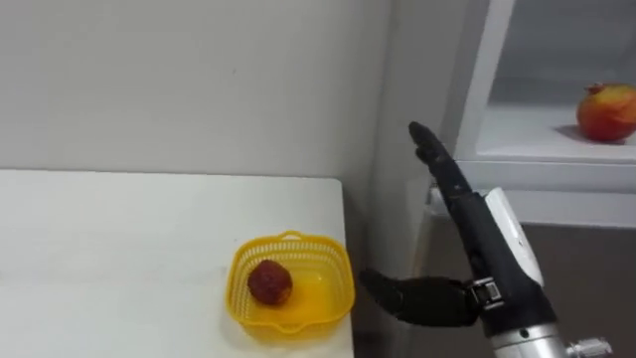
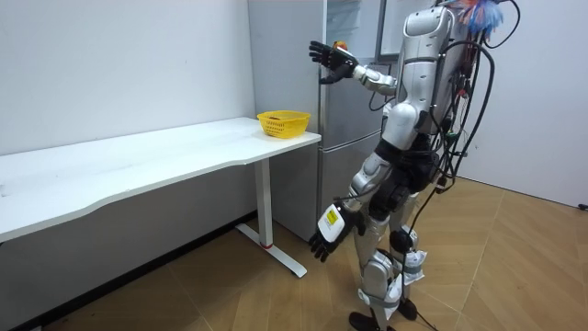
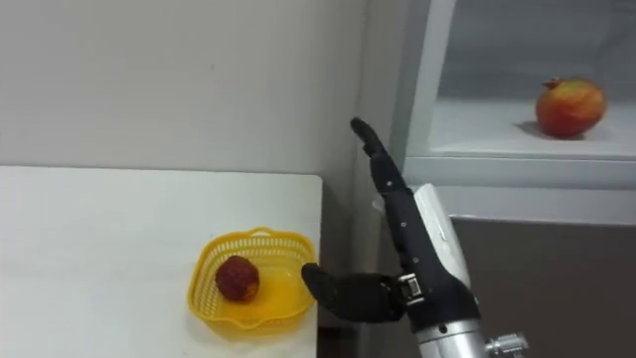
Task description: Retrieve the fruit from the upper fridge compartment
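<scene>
The pomegranate lies on the white shelf of the open upper fridge, far right, not yet touched. Left of it and well apart, the right robot hand is raised, fingers straight, grasping nothing. The reach, grasp and carry are probably all left to do. The yellow basket on the desk holds one red fruit. The left robot hand hangs relaxed.

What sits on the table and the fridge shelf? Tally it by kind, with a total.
Yellow basket: 1
Red fruit: 2, the basket fruit and the shelf fruit
Total: 3
</scene>
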You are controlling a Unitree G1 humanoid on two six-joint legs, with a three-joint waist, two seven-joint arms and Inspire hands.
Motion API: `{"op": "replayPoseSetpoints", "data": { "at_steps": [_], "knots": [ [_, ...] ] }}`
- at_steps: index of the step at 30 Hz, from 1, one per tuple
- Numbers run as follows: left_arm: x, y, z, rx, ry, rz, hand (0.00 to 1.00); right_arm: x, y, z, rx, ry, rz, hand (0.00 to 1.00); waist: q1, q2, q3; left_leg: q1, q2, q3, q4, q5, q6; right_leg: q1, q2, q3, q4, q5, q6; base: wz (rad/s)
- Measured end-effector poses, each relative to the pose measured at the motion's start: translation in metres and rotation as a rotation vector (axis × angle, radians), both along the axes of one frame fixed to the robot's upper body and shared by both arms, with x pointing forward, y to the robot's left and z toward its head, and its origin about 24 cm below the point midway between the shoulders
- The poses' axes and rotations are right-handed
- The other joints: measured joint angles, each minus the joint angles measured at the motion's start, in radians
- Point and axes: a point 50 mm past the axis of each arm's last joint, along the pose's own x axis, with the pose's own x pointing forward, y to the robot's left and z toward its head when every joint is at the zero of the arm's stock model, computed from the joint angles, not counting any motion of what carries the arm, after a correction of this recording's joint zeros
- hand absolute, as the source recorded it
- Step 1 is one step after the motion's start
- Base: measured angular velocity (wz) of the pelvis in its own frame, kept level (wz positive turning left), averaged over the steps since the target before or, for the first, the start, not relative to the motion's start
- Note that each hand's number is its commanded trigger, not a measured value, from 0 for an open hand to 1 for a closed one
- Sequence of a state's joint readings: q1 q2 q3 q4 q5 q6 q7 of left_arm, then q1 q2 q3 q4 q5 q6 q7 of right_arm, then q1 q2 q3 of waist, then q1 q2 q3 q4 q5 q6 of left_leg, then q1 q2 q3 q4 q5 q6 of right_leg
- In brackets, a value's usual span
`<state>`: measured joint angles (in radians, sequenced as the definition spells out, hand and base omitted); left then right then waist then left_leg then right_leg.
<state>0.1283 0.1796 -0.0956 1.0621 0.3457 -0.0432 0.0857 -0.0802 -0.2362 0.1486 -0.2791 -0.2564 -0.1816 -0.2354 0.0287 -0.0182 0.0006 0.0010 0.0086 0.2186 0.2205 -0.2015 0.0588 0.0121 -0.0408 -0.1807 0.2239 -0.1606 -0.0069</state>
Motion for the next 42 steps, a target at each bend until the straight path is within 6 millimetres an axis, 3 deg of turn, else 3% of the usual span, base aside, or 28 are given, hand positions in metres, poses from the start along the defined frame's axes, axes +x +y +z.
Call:
{"op": "replayPoseSetpoints", "data": {
  "at_steps": [5, 11, 21, 29, 30, 33, 42],
  "knots": [
    [-0.017, 0.006, -0.001, 0.005, 0.001, 0.076, 0.00, -0.018, -0.017, 0.012, 0.071, -0.121, -0.094, 0.00, -0.046, -0.012, -0.0063, 0.015, -0.001, 0.016, -0.016, 0.000, 0.000, 0.002, 0.005, 0.013, -0.005, 0.000, 0.000, -0.10],
    [-0.025, 0.006, -0.003, 0.003, 0.019, 0.088, 0.00, -0.030, -0.035, 0.030, 0.110, -0.251, -0.191, 0.00, -0.082, -0.005, -0.0047, 0.021, -0.001, 0.020, -0.021, -0.002, 0.000, 0.003, 0.008, 0.019, -0.006, 0.000, 0.002, -0.03],
    [-0.026, 0.002, -0.004, 0.014, 0.018, 0.074, 0.00, -0.036, -0.042, 0.035, 0.147, -0.334, -0.270, 0.00, -0.083, -0.002, -0.0041, 0.027, -0.001, 0.027, -0.022, -0.002, -0.001, 0.000, 0.011, 0.039, 0.000, 0.000, 0.002, -0.03],
    [-0.026, 0.005, -0.004, 0.031, 0.012, 0.084, 0.00, -0.040, -0.057, 0.038, 0.153, -0.408, -0.406, 0.00, -0.082, -0.020, -0.0051, 0.022, -0.003, 0.027, -0.021, -0.002, -0.001, -0.004, 0.012, 0.039, -0.008, 0.000, 0.003, 0.00],
    [-0.026, 0.006, -0.003, 0.034, 0.012, 0.086, 0.00, -0.040, -0.060, 0.038, 0.158, -0.413, -0.426, 0.00, -0.082, -0.024, -0.0018, 0.027, -0.003, 0.027, -0.022, -0.002, -0.001, 0.004, 0.013, 0.038, -0.013, 0.000, 0.003, 0.00],
    [-0.026, 0.009, -0.003, 0.042, 0.012, 0.092, 0.00, -0.037, -0.069, 0.032, 0.179, -0.382, -0.467, 0.00, -0.083, -0.035, 0.0003, 0.031, -0.001, 0.024, -0.023, -0.002, -0.002, 0.015, 0.014, 0.032, -0.020, 0.000, 0.003, 0.04],
    [-0.027, 0.010, -0.002, 0.038, 0.013, 0.097, 0.00, -0.033, -0.087, 0.022, 0.234, -0.330, -0.528, 0.00, -0.085, -0.038, 0.0025, 0.027, -0.002, 0.020, -0.022, -0.003, -0.003, 0.014, 0.015, 0.029, -0.021, -0.001, 0.003, 0.01]
  ]
}}
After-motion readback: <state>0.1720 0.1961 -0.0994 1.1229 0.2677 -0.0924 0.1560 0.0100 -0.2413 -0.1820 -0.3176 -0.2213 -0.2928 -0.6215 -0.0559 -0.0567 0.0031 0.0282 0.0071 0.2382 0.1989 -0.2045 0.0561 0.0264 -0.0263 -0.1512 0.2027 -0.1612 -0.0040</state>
